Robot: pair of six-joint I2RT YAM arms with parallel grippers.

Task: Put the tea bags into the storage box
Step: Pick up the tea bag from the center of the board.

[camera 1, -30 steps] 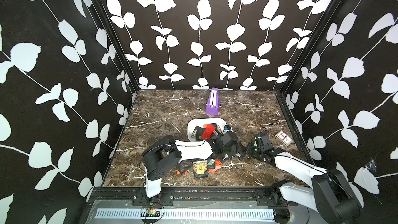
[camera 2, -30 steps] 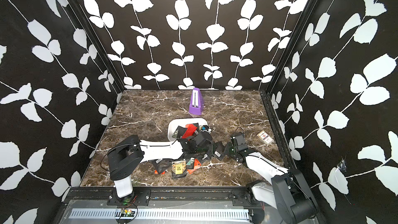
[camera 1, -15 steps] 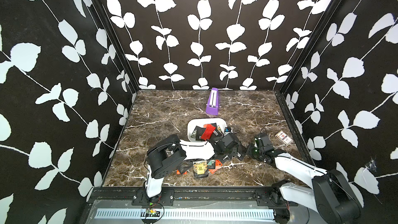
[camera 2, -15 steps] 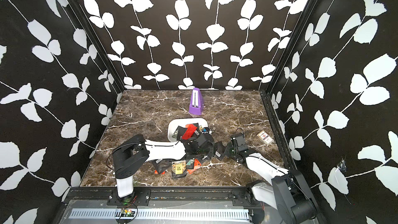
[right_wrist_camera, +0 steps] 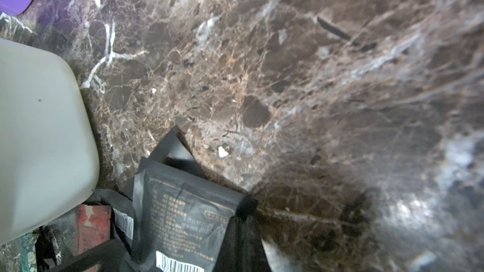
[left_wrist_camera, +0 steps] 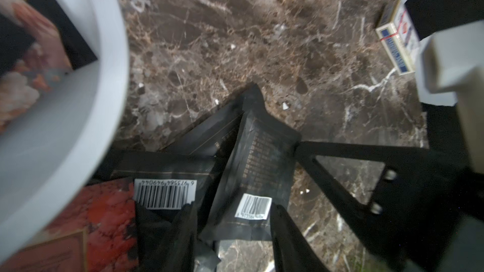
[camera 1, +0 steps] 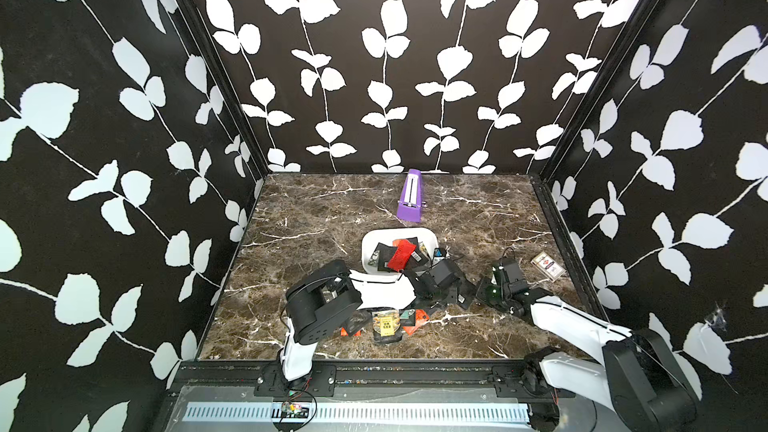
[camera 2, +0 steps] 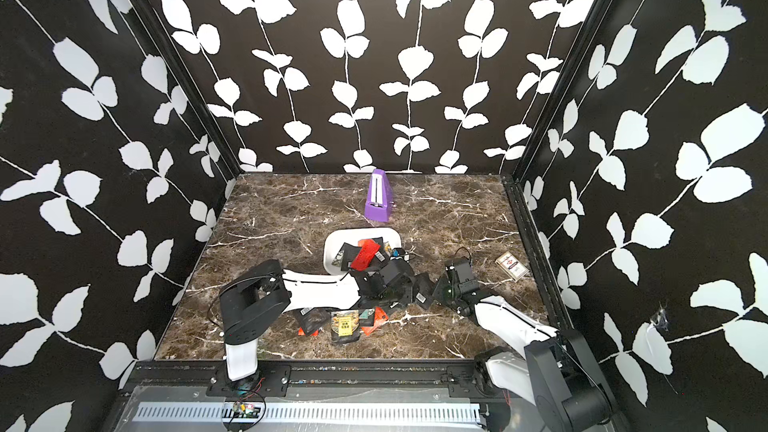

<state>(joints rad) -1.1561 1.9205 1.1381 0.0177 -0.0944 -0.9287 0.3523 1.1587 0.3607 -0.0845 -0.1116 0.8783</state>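
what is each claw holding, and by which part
Left claw: nothing yet, still open over a black tea bag's barcode end. Right claw: shut; whether it grips anything cannot be told.

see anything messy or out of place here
Yes. Loose tea bags lie in an overlapping heap on the table in front of the storage box, where a red tea bag sits askew across black ones. A card pack lies alone near the right edge.
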